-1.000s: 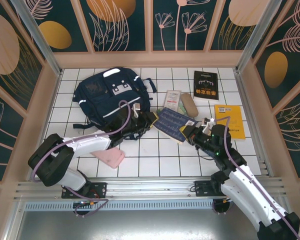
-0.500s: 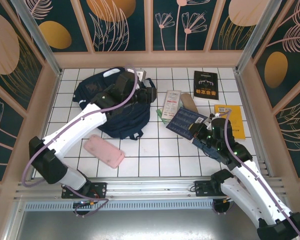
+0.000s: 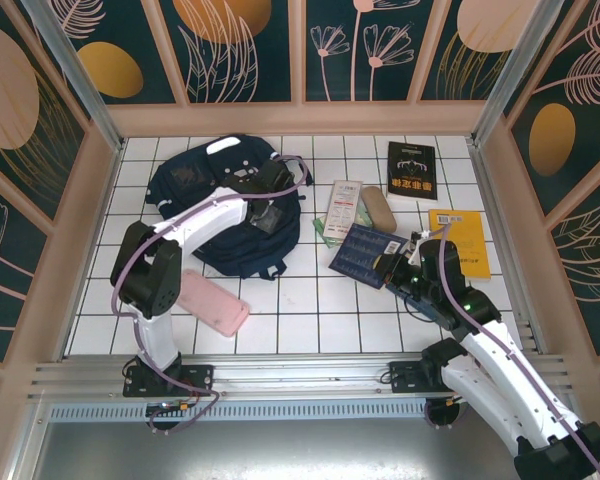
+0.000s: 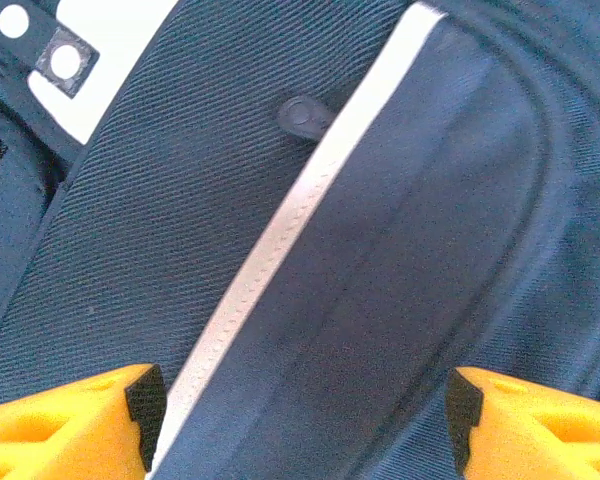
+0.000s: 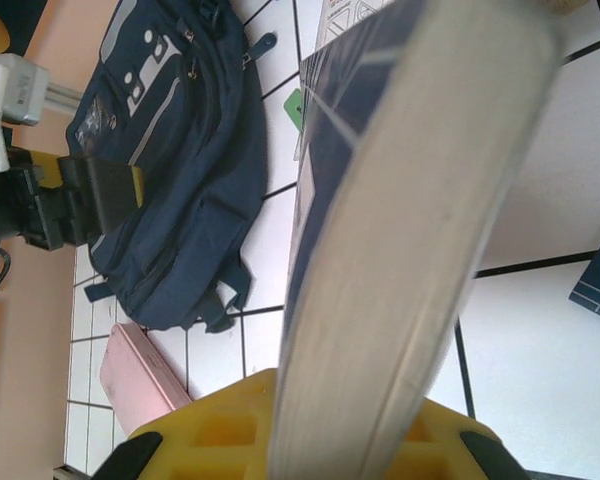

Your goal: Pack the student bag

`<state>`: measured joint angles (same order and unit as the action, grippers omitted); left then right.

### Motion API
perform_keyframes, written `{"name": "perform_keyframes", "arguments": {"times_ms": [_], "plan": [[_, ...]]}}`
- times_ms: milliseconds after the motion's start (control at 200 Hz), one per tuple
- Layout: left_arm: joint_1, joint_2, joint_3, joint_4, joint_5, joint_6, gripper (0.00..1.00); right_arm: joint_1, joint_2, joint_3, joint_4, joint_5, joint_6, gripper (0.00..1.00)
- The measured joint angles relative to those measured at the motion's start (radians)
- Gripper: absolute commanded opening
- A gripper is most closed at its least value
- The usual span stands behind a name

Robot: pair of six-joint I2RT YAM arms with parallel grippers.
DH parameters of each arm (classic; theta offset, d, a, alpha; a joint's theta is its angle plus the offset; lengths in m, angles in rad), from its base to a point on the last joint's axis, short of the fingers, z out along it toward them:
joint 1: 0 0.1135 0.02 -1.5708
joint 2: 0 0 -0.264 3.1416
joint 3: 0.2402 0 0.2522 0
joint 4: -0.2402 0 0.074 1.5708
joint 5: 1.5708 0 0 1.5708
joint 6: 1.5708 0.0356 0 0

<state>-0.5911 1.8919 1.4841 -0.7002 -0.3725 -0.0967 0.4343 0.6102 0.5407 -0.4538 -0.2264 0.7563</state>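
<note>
The student bag [image 3: 220, 200], a large navy backpack with white stripes, lies flat at the back left of the tiled table. My left gripper [image 3: 270, 212] hovers over its right side, open. In the left wrist view its yellow fingertips [image 4: 90, 415] stand wide apart above the navy fabric [image 4: 400, 250] and a white stripe [image 4: 280, 240], gripping nothing. My right gripper [image 3: 392, 268] is shut on the near edge of a dark blue book [image 3: 365, 252], held tilted right of the bag. The right wrist view has the book's page edge [image 5: 420, 200] rising from the gripper [image 5: 310, 440].
A pink pouch [image 3: 212, 303] lies in front of the bag. A black book [image 3: 411, 170], a yellow book [image 3: 458, 240], a white booklet [image 3: 345, 203] and a tan case [image 3: 380, 208] lie at the back right. Wooden walls ring the table.
My left gripper has moved from the bag's front right edge down over the bag and opened wide. The right gripper has shifted slightly with the blue book still in it.
</note>
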Motion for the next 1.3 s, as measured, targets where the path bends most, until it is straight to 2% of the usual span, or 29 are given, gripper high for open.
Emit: {"name": "perform_keyframes", "arguments": {"times_ms": [205,726,841,971,1091,1301], "plan": [[0.006,0.045,0.000,-0.010,0.017,0.012,0.81,0.000,-0.002,-0.016,0.000,-0.011,-0.022,0.00],[0.021,0.071,0.011,-0.040,0.100,-0.001,0.81,-0.001,0.009,-0.059,0.002,-0.012,-0.026,0.00],[0.022,0.057,-0.017,-0.037,0.099,-0.008,0.86,-0.001,0.032,-0.060,0.003,-0.019,-0.026,0.00],[0.026,0.065,-0.028,-0.034,0.068,-0.014,0.85,-0.001,0.037,-0.059,0.009,-0.027,-0.026,0.00],[0.030,0.129,-0.002,-0.032,0.037,-0.029,0.71,-0.001,0.042,-0.060,0.019,-0.030,-0.026,0.00],[0.061,0.187,0.054,0.034,0.063,-0.016,0.23,-0.001,0.044,-0.060,0.024,-0.034,-0.026,0.00]]}}
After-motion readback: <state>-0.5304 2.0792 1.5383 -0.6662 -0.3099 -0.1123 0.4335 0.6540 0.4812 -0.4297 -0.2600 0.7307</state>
